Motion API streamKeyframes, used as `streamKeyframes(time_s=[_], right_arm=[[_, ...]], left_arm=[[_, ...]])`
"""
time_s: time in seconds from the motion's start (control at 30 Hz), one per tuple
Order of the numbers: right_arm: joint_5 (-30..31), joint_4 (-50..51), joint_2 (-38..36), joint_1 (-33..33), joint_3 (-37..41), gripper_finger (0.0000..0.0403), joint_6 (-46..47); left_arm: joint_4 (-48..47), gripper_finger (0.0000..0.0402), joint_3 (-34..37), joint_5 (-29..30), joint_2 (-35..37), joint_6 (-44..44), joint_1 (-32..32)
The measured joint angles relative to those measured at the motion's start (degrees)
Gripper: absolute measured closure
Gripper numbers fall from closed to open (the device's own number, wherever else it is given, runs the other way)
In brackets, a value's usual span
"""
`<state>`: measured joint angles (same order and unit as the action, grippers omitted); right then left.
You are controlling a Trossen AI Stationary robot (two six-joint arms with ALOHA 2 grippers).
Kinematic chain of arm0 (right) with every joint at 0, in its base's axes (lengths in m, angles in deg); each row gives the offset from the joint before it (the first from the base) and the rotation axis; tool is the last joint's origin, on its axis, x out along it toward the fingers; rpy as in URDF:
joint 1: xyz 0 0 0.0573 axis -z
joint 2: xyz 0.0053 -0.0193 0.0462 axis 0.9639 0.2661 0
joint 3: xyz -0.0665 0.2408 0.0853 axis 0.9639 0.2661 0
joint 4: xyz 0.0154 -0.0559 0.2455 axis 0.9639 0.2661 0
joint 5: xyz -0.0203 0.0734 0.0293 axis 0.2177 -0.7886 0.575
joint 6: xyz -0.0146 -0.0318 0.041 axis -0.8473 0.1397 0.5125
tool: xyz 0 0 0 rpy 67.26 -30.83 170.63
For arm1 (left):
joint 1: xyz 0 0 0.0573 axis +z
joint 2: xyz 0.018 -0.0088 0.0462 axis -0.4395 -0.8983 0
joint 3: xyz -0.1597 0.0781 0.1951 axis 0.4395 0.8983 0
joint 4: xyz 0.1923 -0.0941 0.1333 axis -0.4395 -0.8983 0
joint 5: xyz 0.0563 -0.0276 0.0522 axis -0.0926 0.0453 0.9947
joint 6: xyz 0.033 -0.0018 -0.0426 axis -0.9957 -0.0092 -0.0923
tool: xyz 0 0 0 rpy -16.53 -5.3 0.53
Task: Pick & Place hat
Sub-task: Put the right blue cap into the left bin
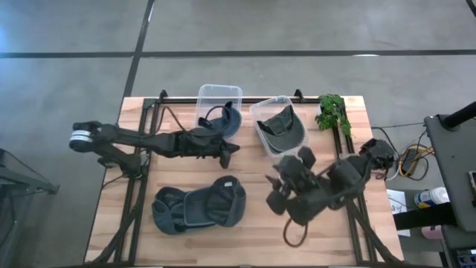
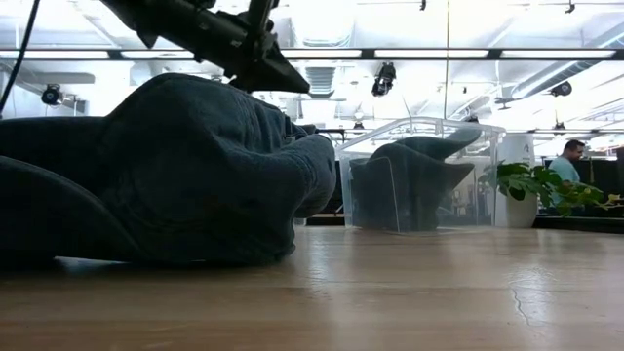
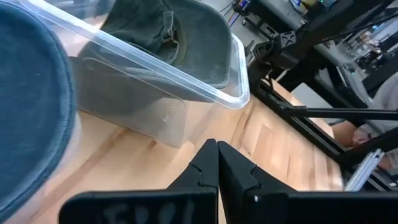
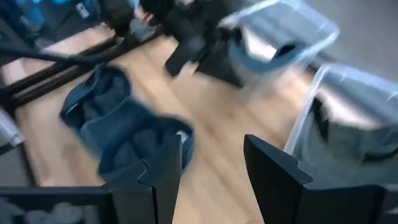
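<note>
Blue hats (image 1: 201, 205) lie bunched together on the table's near left part; they fill the left of the low view (image 2: 175, 175). Another blue hat (image 1: 227, 120) sits in the left clear bin (image 1: 219, 93), slumped over its near rim. A dark green hat (image 1: 281, 123) lies in the right clear bin (image 1: 262, 112). My left gripper (image 1: 232, 151) is shut and hovers just near of the two bins, its fingers (image 3: 217, 155) pointing at the green hat's bin (image 3: 186, 93). My right gripper (image 1: 274, 195) is open, raised right of the blue hats (image 4: 124, 130), with nothing between its fingers (image 4: 211, 146).
A small potted plant (image 1: 332, 112) stands at the far right corner. A dark cord loop (image 1: 294, 234) hangs from my right arm. Black frame rails (image 1: 152, 112) run along the table's sides. A person (image 2: 568, 156) is in the room beyond.
</note>
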<state>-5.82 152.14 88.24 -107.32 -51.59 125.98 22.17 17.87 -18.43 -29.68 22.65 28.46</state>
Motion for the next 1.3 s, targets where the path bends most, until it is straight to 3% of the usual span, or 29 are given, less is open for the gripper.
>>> streamKeyframes(time_s=[0.13,0.23,0.33,0.6,0.77,0.83,0.9,1.0,1.1,1.3], right_arm=[[-0.42,0.0,-0.23,-2.89,5.3,0.0236,11.31],[0.14,-0.57,-0.4,-3.82,9.79,0.0236,24.85],[3.82,-8.33,-0.45,-3.75,12.03,0.0236,32.51],[7.18,-48.17,-0.14,-3.75,20.69,0.0236,13.72],[7.45,-72.37,-0.14,-3.63,23.83,0.0236,-7.79],[10.27,-72.26,-0.95,-3.64,24.04,0.0236,-12.38],[14.3,-65.3,-2.8,-3.85,24.05,0.0236,-10.95],[17.13,-49.88,-6.15,-4.13,24.05,0.0236,3.37],[13.75,-42.02,-7.96,-4.06,24.05,0.0236,11.77],[5.75,-38.89,-7.88,-3.54,25.01,0.0236,3.91]], left_arm=[[-0.12,0.0402,-0.5,-1.07,-0.3,-2.5,0.0],[-0.2,0.0402,-1.03,-2.81,0.76,-8.05,0.0],[-1.33,0.0402,-1.52,-6.11,2.59,-13.54,0.02],[-2.49,0.0402,-1.72,-10.25,4.65,-15.45,0.0],[-3.1,0.0402,-1.66,-13.06,5.07,-14.86,0.0],[-3.69,0.0402,-1.66,-13.31,5.19,-14.23,-0.02],[-5.43,0.0402,-1.66,-13.32,5.6,-11.53,-0.02],[-11.85,0.0402,-1.66,-13.31,6.49,-6.77,-0.02],[-19.68,0.0402,-1.55,-12.9,7.3,-3.93,-0.02],[-25.26,0.0402,-1.55,-12.57,9.7,-0.24,-2.23]])
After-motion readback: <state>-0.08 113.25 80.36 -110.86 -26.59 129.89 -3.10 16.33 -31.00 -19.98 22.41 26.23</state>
